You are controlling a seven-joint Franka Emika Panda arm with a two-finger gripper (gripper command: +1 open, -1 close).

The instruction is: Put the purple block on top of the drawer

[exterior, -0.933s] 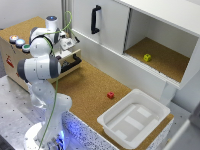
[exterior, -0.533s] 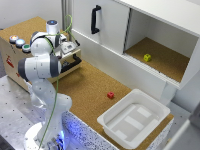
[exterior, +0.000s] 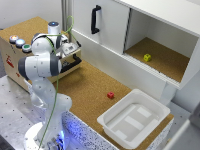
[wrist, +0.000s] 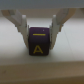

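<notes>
The gripper (wrist: 38,31) is closing both fingers around the purple block (wrist: 38,42), over the drawer (exterior: 60,62) unit's cork top (exterior: 27,27), apparently so it can be picked up.

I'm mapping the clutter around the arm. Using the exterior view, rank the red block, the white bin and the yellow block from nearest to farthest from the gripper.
1. Red block: on the cork floor, to the exterior view's right of the gripper.
2. White bin: lower right, past the red block.
3. Yellow block: inside the open cabinet, far right.
</notes>
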